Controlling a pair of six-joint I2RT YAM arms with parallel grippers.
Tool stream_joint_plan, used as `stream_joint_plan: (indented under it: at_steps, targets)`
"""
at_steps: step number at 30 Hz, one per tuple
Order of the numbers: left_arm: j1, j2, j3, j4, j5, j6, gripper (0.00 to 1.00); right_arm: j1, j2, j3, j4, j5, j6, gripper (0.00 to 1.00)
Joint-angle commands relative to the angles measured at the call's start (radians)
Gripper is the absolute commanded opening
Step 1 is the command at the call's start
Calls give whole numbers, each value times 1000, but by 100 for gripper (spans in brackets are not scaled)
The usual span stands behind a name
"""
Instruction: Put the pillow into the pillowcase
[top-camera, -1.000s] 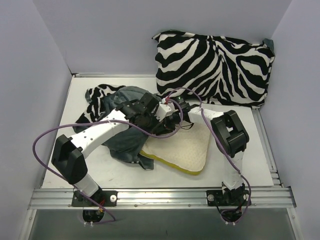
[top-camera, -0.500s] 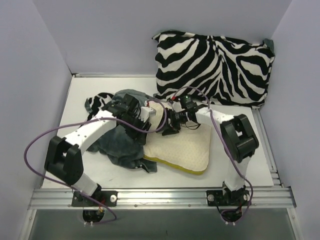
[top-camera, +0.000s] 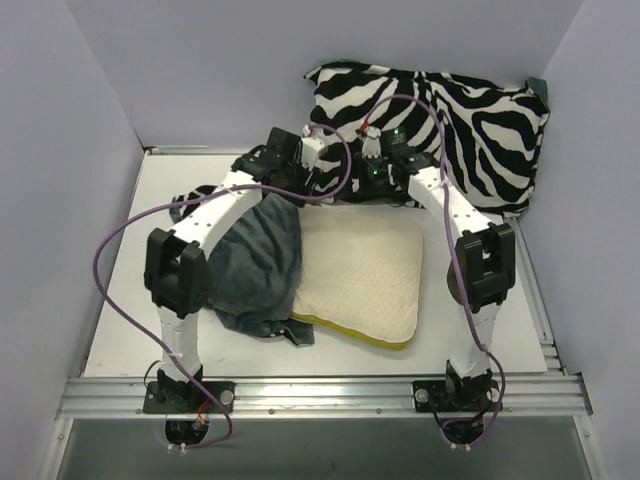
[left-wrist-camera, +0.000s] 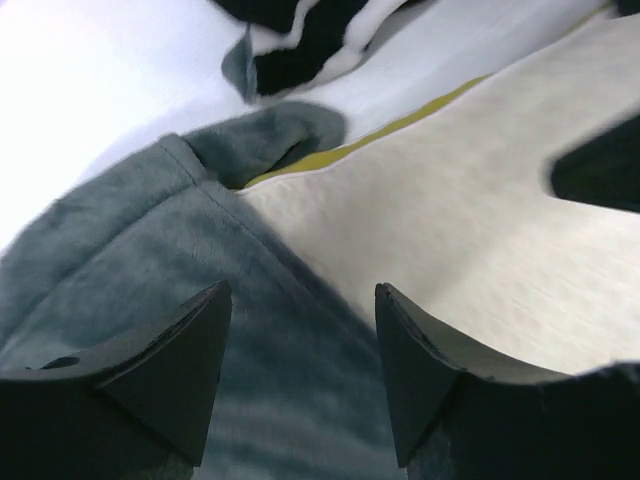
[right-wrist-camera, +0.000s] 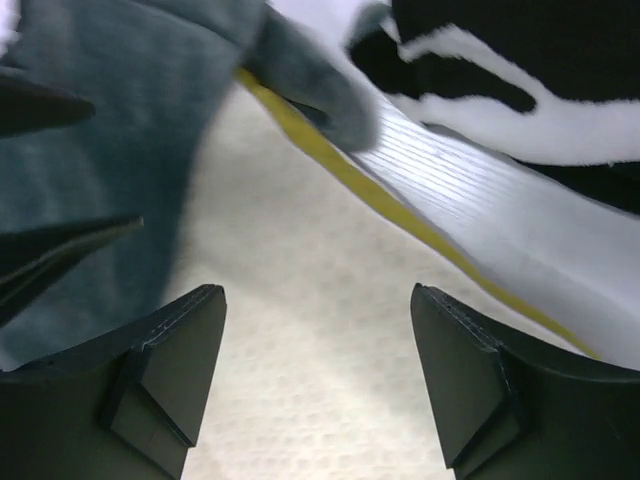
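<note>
Hovering wide open at the far edge of the mid-table pillow (top-camera: 368, 272), left gripper (left-wrist-camera: 300, 300) and right gripper (right-wrist-camera: 318, 300) should pinch the pillowcase (top-camera: 255, 262) hem and the pillow respectively and draw the hem rightward.

No legible text, label, brand or number in any of the three views. The pillow (top-camera: 365, 275), pillowcase (top-camera: 255, 262) and zebra cushion (top-camera: 450, 110) show only quilting, plush and stripe pattern. Any finer marking is too small or blurred to read.
</note>
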Motion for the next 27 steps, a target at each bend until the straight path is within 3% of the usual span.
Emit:
stream_joint_plan:
  at_steps: [1,6,9,11,12,13,14,17,24,27]
  targets:
    - [28,147,103,47,-127,-32,67,6,78,14,-115,124,-85,76]
    - [36,280,218,51,-211,-24,66,17,126,-27,-145,107,-99,72]
    - [48,321,249,51,-254,-24,58,12,129,-89,-145,80,-96,48]
    - [64,329,254,51,-225,-52,44,6,132,-113,-142,49,-85,36]
    - [68,329,254,47,-204,-66,39,5,133,-115,-142,38,-78,26]
    - [71,330,254,43,-158,-75,33,5,135,-116,-138,23,-70,21]
    - [73,329,252,41,-62,-80,18,2,141,-116,-133,11,-62,16]
    - [59,320,244,34,159,-102,0,-1,142,-104,-95,-42,-18,3]
    - [-37,249,252,118,572,-274,0,-11,116,-104,36,-216,155,0]
    - [-77,179,118,243,611,-348,0,-23,89,-135,80,-269,206,0]
